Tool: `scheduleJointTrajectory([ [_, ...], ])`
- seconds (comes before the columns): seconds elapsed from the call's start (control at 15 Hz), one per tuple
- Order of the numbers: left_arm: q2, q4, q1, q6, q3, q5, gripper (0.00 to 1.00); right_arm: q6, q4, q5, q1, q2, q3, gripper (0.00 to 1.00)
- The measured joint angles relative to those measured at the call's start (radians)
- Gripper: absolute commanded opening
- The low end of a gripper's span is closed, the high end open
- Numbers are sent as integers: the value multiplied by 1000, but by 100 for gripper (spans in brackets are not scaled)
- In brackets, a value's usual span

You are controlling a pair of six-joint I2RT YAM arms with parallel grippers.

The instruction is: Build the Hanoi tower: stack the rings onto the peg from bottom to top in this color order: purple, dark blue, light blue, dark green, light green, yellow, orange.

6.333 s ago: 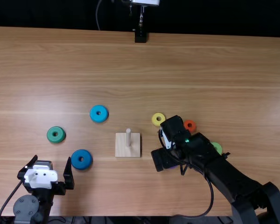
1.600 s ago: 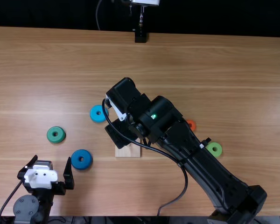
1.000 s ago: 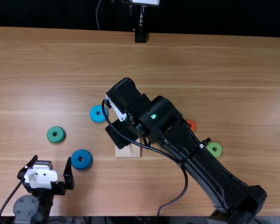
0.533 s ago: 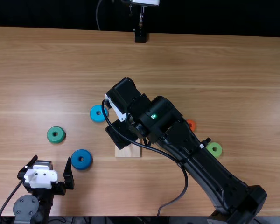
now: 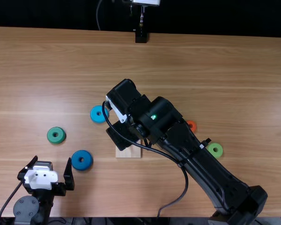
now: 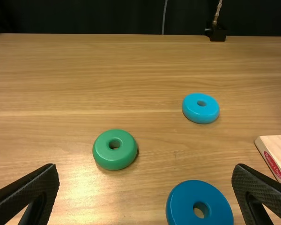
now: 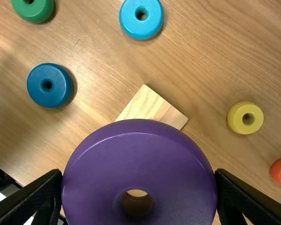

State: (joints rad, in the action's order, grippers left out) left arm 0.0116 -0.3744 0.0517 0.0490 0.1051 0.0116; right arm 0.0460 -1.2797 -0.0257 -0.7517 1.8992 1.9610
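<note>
The purple ring (image 7: 138,164) hangs above the wooden base (image 7: 152,108) — probably level — while six other rings (image 5: 82,154) lie flat.

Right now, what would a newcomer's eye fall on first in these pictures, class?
First, the big purple ring gripped by the right hand, looming in front of the pale base in the right wrist view. Next, the black right arm slanting across the top view's middle. Then the dark blue ring, light blue ring and dark green ring, lying left of the base.

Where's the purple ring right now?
In the right wrist view, the purple ring is between the fingers of the right gripper, covering part of the wooden base.
</note>
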Motion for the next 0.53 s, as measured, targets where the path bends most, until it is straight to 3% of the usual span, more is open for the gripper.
scheduleJointTrajectory([
  [0.53,0,-1,0,0,0,0,100,0,5,0,0,0,-5,0],
])
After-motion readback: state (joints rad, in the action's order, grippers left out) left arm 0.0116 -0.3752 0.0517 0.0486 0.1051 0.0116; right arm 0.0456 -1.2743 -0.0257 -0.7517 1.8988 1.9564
